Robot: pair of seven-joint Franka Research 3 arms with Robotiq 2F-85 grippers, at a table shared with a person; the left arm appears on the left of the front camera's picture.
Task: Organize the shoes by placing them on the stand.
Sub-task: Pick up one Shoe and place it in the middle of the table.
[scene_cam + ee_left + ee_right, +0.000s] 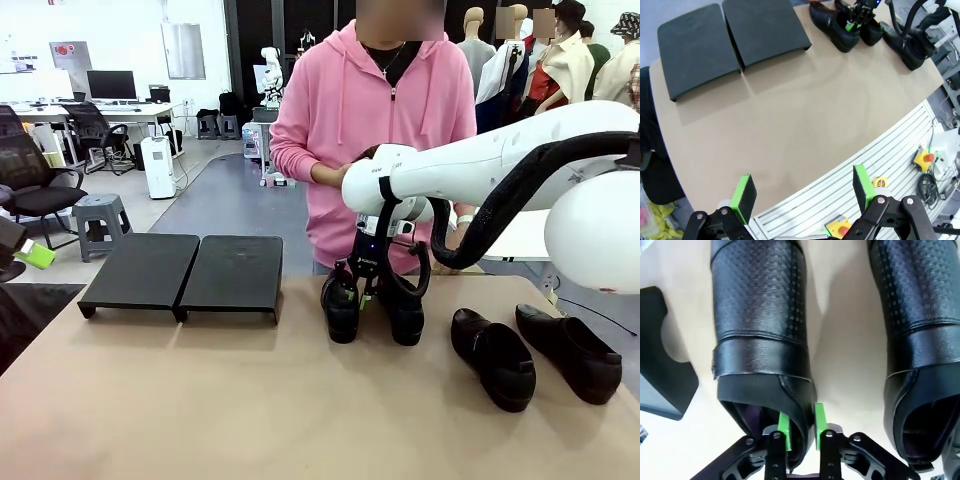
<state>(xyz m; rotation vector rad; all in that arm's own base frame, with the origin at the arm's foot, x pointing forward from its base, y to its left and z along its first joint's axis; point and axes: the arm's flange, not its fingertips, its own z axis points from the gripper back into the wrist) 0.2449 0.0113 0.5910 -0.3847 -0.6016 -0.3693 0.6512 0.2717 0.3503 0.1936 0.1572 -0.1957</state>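
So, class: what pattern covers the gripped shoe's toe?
The shoe has a fine dotted grid, clearest in the right wrist view.

Right claw seemingly pinches shoe collar; left claw spread.

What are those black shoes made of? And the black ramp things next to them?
The shoes look like leather, maybe fake leather: shiny, with a fine grain and tiny stamped dots, seen up close on the shoe the right claw pinches. The stand is dull, smooth black, probably plastic or painted metal; I can't tell which.
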